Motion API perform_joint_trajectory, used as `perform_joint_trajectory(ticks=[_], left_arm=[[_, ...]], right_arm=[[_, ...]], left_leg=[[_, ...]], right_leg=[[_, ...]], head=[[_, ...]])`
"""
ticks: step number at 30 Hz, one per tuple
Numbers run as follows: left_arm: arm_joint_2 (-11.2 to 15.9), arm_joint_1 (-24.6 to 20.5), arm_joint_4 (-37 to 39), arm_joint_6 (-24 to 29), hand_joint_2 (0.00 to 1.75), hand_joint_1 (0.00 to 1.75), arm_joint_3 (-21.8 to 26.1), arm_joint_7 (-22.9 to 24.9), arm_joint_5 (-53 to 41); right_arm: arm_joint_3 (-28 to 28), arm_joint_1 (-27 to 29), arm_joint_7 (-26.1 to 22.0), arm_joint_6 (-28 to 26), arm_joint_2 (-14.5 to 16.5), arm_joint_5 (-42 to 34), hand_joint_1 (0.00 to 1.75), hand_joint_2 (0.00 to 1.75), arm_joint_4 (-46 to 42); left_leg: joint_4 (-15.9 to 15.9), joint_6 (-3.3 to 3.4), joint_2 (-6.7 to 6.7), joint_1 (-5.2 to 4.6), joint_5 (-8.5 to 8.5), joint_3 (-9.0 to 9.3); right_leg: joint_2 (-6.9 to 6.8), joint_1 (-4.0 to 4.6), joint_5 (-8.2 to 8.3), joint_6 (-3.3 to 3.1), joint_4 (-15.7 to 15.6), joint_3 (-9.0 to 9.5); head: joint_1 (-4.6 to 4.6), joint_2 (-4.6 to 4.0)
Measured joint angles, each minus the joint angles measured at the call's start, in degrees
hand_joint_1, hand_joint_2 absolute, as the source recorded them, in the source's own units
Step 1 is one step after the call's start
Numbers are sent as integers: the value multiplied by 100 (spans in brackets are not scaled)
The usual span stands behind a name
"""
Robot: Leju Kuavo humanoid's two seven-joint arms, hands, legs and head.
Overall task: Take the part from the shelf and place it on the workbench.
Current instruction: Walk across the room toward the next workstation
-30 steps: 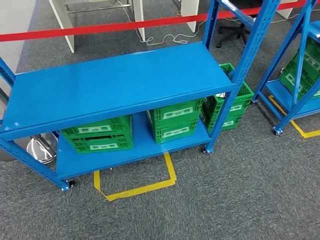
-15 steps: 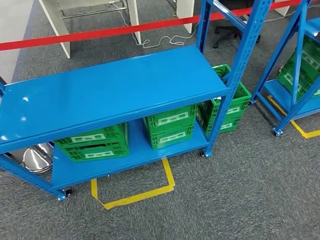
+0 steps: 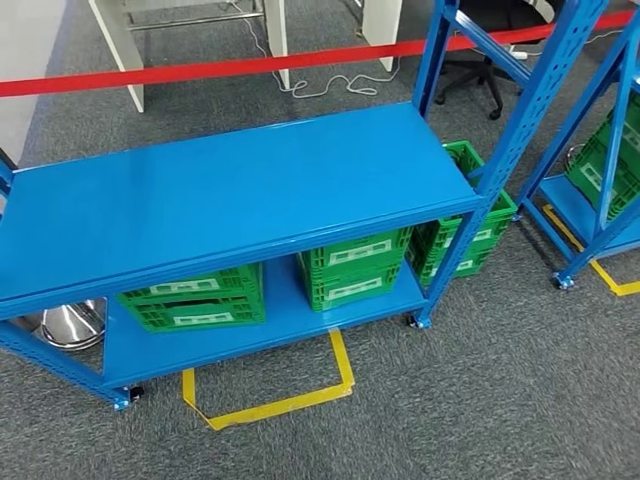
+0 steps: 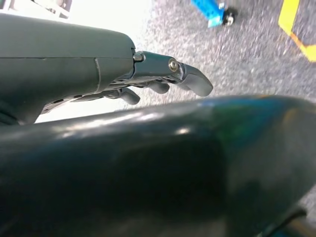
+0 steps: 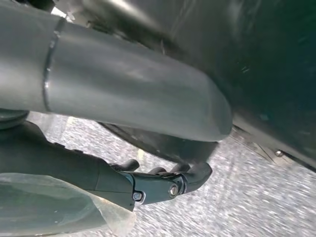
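— Grey carpet all round, and the blue shelf sits a little further right in the head view than it did half a second ago. Has someone pushed it?

— No. The red barrier tape, the yellow floor marking and the second rack have all slid the same way, so the camera has swung, not the furniture. A second ago the picture leaned much the same way; I'd judge the robot is stepping or turning on its feet.

— So where is the part?

— I can't pick it out. The shelf's top board shows nothing on it. Two stacks of green crates stand on the lower board, a third just behind the corner post — their insides are hidden.

— And the hands?

— In its wrist view the left hand hangs by the body over the carpet, fingers loosely extended, nothing in it. In its own wrist view the right hand also has its fingers stretched out, but a pale translucent sheet lies along it, and I can't tell whether that is held.

— What does this mean for the task?

— My reading: the robot is walking or turning, with no reach under way — both arms are down. Whether the pick is done depends on that sheet, which these views don't settle.
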Motion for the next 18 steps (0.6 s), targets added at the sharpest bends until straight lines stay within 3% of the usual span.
perform_joint_trajectory(ticks=[1,4,6,7,9,10,11,12,14,15,16,18], left_arm=[[0,-9,1,-1,0,0,2,0,0],[1,-36,2,-4,0,0,6,0,0],[4,-44,2,-5,0,0,13,0,-1],[5,-47,2,-5,0,0,19,0,-1],[7,-44,3,-10,0,0,28,3,-2],[7,-34,3,-15,0,0,31,9,-2],[8,-22,3,-20,0,0,33,16,-2],[8,-11,3,-23,0,0,34,23,-2],[11,-3,3,-31,0,0,37,28,-4],[13,-5,5,-39,0,0,37,28,-5],[14,-13,8,-49,0,0,38,28,-7],[16,-17,11,-63,0,0,38,33,-10]], right_arm=[[0,-5,1,2,0,1,0,0,1],[-3,-8,4,3,-1,3,0,0,2],[-7,-5,3,3,1,8,0,0,2],[-7,-10,2,4,2,13,0,0,2],[-7,-15,0,5,2,22,0,0,2],[-8,-12,2,6,2,26,0,0,2],[-8,-6,3,8,2,30,0,0,2],[-9,-1,5,9,2,34,0,0,2],[-9,3,2,26,2,38,0,0,3],[-9,-1,-9,43,2,38,0,0,4],[-9,-7,-22,61,2,37,0,0,5],[-9,-20,-48,95,2,38,0,0,7]], left_leg=[[-4,-28,-1,-6,-39,27],[-32,-110,-2,-3,-100,72],[154,-180,1,7,-214,27],[419,-216,3,17,-330,-94],[1198,-273,5,47,-593,-536],[1511,-291,5,63,-644,-751],[1647,-302,5,76,-578,-895],[1570,-305,5,84,-390,-942],[923,-285,7,88,165,-789],[590,-267,8,76,343,-682],[351,-241,11,61,418,-597],[185,-181,12,29,366,-532]], right_leg=[[2,10,46,-22,-181,96],[11,21,-18,-95,-273,193],[5,-7,-48,-161,-323,269],[-1,-22,-70,-191,-345,317],[-7,-25,-134,-225,-354,396],[-3,-26,-170,-228,-353,437],[4,-27,-210,-225,-353,487],[12,-30,-251,-217,-353,546],[24,-38,-343,-178,-359,659],[28,-33,-390,-145,-361,691],[28,-29,-423,-110,-372,704],[22,-21,-448,-43,-415,714]], head=[[-6,0],[-24,1],[-39,0],[-48,1],[-55,0],[-56,0],[-55,-1],[-55,-1],[-54,-1],[-55,-1],[-52,-1],[-39,-1]])
